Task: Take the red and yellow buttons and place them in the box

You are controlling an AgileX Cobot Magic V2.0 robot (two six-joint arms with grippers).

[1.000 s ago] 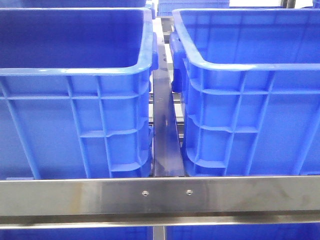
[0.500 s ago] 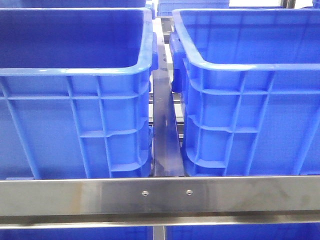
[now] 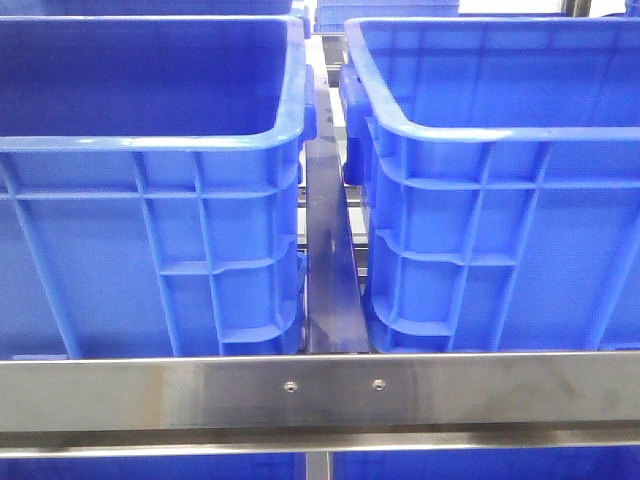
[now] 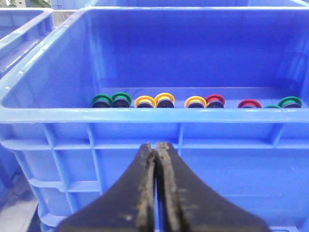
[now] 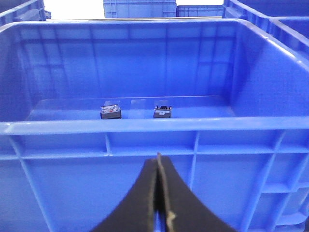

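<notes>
In the left wrist view, a blue crate holds a row of round buttons on its floor: yellow ones, red ones and green ones. My left gripper is shut and empty, outside the crate's near wall, below its rim. In the right wrist view, another blue crate holds two small grey blocks. My right gripper is shut and empty, outside that crate's near wall. Neither gripper shows in the front view.
The front view shows two blue crates side by side, left and right, with a dark metal bar in the gap and a steel rail across the front. More blue crates stand behind and beside them.
</notes>
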